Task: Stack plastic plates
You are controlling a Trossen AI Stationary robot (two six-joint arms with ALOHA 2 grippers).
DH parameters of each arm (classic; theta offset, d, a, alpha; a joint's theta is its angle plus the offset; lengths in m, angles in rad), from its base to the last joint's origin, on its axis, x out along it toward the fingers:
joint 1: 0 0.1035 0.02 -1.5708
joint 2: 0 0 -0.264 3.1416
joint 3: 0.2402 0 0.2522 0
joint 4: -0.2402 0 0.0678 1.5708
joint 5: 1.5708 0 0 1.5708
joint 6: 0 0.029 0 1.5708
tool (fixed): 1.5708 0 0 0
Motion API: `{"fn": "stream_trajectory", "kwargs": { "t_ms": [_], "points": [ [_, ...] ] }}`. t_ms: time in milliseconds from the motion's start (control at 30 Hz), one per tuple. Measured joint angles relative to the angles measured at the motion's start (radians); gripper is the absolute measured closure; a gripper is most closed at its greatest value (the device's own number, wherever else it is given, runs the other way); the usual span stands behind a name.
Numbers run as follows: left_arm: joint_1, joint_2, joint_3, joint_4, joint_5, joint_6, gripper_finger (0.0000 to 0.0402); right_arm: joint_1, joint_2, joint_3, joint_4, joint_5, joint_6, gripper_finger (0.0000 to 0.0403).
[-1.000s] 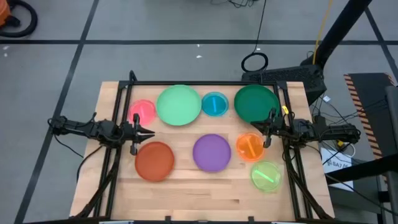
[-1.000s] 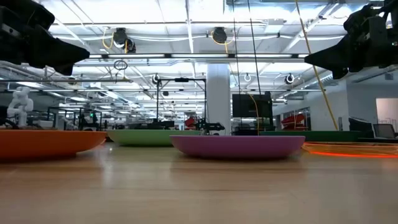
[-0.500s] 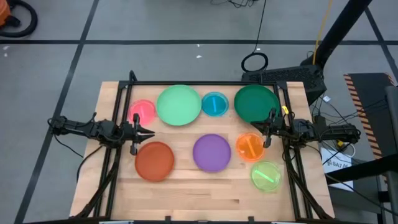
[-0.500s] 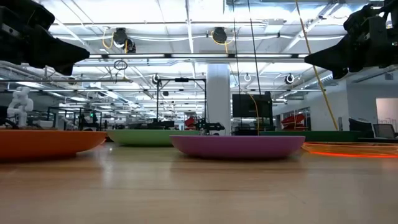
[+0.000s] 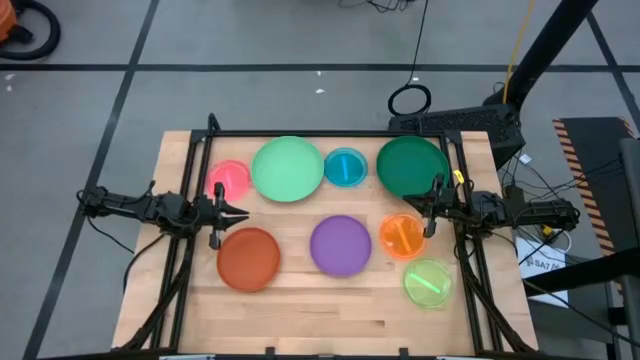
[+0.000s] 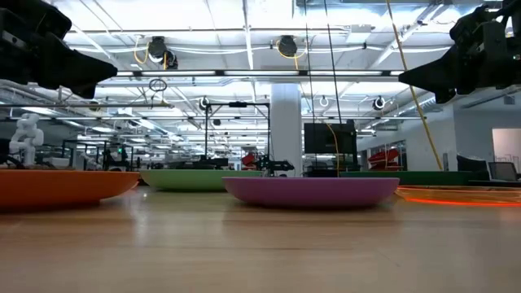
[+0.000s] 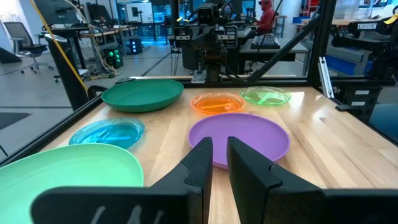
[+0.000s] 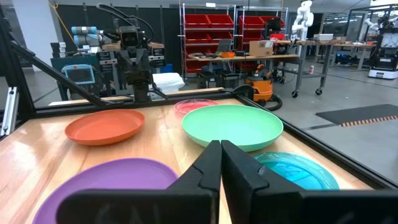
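Worktop (image 5: 330, 310) pale wood. Around purple plate (image 5: 340, 245): light green plate (image 5: 287, 168), blue plate (image 5: 346, 167), dark green plate (image 5: 411, 165), pink plate (image 5: 230, 180), red-orange plate (image 5: 248, 258), orange plate (image 5: 401, 237), lime green plate (image 5: 428, 282). Fingers (image 7: 202, 158) black.

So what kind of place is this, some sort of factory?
More likely a robotics lab or workshop in a large open hall. Beyond the wooden table with its plastic plates stand red storage bins on shelving, a white humanoid robot, and workbenches with monitors.
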Motion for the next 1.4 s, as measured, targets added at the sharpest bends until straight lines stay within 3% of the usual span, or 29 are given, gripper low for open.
{"fn": "stream_trajectory", "kwargs": {
  "t_ms": [700,833,967,1267,1400],
  "points": [
    [0.000,0.000,0.000,0.000,0.000,0.002,0.0346,0.000,0.000,0.000,0.000,0.000,0.000,0.0397],
    [0.000,0.000,-0.003,0.019,0.000,0.099,0.0346,0.000,0.000,0.000,0.000,0.000,0.000,0.0397],
    [0.000,0.000,-0.004,0.075,-0.002,0.084,0.0346,0.000,0.000,0.000,0.000,0.000,0.008,0.0397],
    [0.000,0.001,-0.003,0.202,-0.002,-0.119,0.0346,0.000,0.001,-0.001,0.050,-0.081,0.546,0.0397],
    [0.000,0.004,-0.003,0.358,0.000,-0.180,0.0346,0.000,0.019,-0.005,0.127,-0.104,0.562,0.0397]
  ]
}}
